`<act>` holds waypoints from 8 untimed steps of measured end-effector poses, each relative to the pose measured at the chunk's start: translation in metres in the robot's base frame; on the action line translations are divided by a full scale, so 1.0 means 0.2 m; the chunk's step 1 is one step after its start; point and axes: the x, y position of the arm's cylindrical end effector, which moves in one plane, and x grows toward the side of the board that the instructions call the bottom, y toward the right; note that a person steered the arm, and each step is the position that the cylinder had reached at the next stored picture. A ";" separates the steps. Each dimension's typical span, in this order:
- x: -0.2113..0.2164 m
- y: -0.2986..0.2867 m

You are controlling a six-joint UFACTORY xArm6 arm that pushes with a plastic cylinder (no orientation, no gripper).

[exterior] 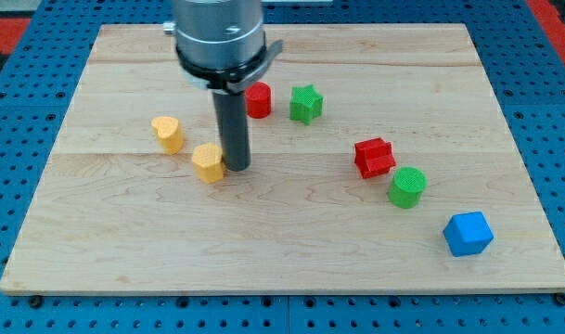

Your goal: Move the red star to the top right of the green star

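Observation:
The red star (374, 157) lies right of the board's middle. The green star (305, 103) lies above and to the left of it, near the top middle. A red cylinder (258, 99) stands just left of the green star, partly behind the rod. My tip (236, 168) rests on the board left of centre, touching or almost touching the right side of a yellow block (208, 162). The tip is far to the left of the red star and below the red cylinder.
A yellow heart-shaped block (168, 134) lies further left. A green cylinder (407, 186) sits just below and right of the red star. A blue block (468, 233) lies near the lower right. The wooden board (124, 241) rests on a blue perforated table.

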 end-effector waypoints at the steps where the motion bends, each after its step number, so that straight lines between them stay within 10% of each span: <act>1: 0.07 0.02; 4: 0.03 -0.25; 8: 0.15 0.82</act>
